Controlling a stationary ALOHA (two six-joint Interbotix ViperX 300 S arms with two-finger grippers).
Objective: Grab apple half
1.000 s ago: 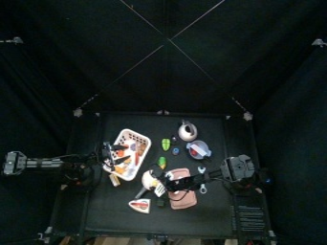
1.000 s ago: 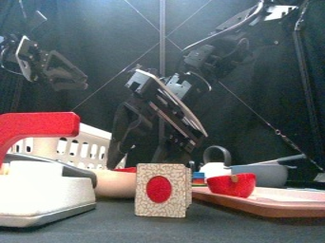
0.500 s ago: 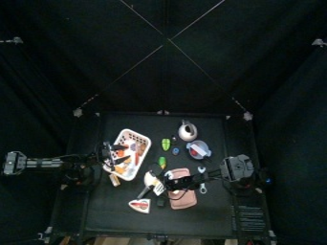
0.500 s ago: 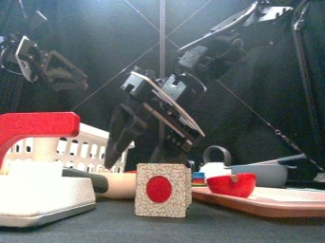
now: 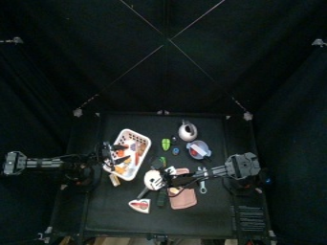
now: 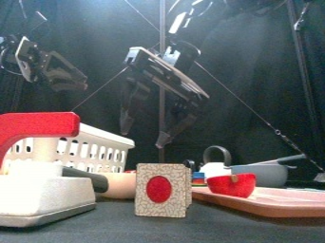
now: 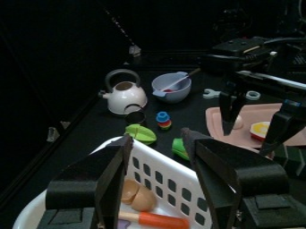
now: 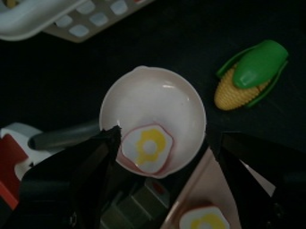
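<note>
From above, the right gripper [image 5: 163, 178] reaches across the middle of the table. An apple half with a yellow core, in a small white pan, sits at its jaw tips. The left gripper [image 5: 110, 163] rests over the white slatted plastic basket [image 5: 128, 144].

From the front, the right gripper [image 6: 155, 121] hangs with its jaws spread wide, tips pointing down. I cannot tell the apple half for sure here, because nearer things stand before it.

In the left wrist view, the left gripper [image 7: 174, 179] holds its jaws wide apart and empty, with the basket [image 7: 156, 188] between and just beyond them.

In the right wrist view, the right gripper [image 8: 162, 179] is open wide and grasps nothing. The apple half [image 8: 149, 103] lies flat face up, between the jaws and just past their tips. A green-and-yellow toy corn cob [image 8: 245, 76] lies well beyond one jaw.

The piece looks like light, stiff, smooth plastic that is not fragile. It may slip, so the jaws would best close across its widest part, low on the rim.
</note>
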